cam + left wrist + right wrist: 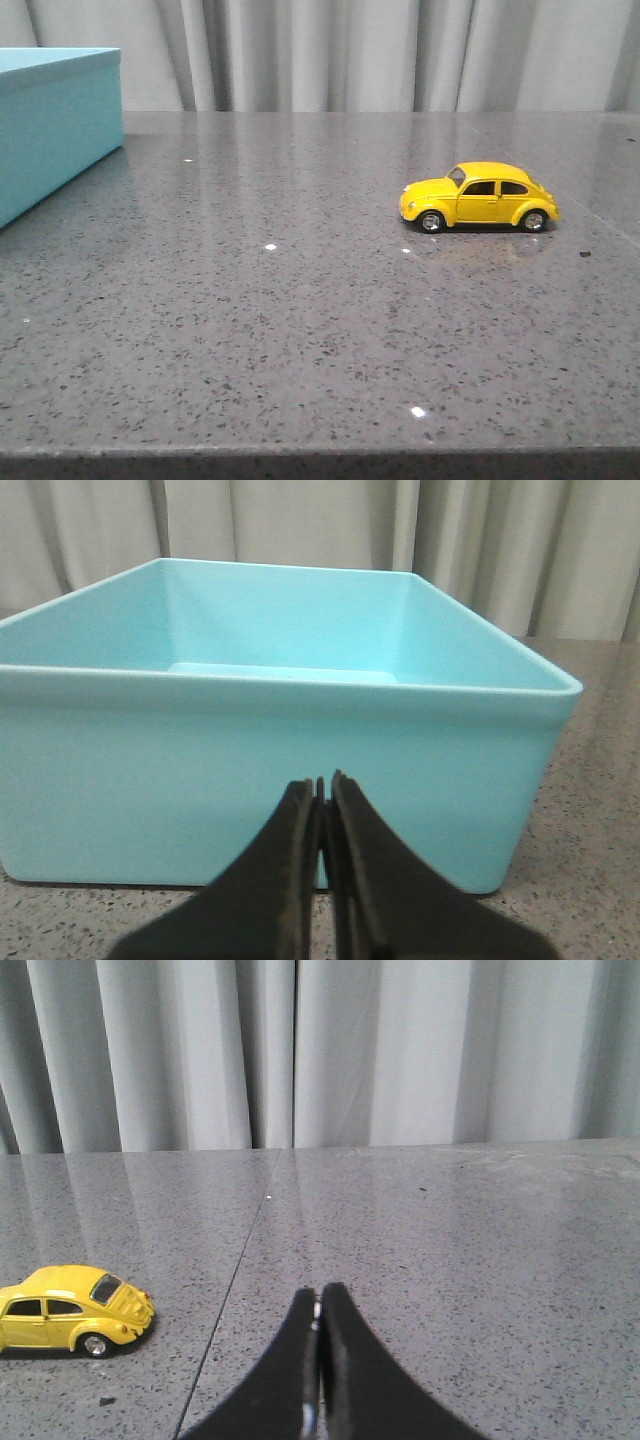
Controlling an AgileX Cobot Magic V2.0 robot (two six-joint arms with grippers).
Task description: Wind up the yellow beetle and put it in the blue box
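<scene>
The yellow beetle [479, 196] stands on its wheels on the grey speckled table, right of centre, nose pointing left. It also shows in the right wrist view [70, 1311], off to the side of my right gripper [319, 1292], which is shut and empty, well apart from the car. The blue box [55, 122] stands at the table's far left, cut off by the frame. In the left wrist view the box [280, 770] fills the picture, open-topped and empty inside; my left gripper [322, 782] is shut and empty just in front of its near wall. Neither gripper shows in the front view.
The grey speckled table [300, 320] runs to a front edge at the bottom of the front view. A seam line [235, 1270] crosses the tabletop near the car. Pale curtains [350, 50] hang behind the table.
</scene>
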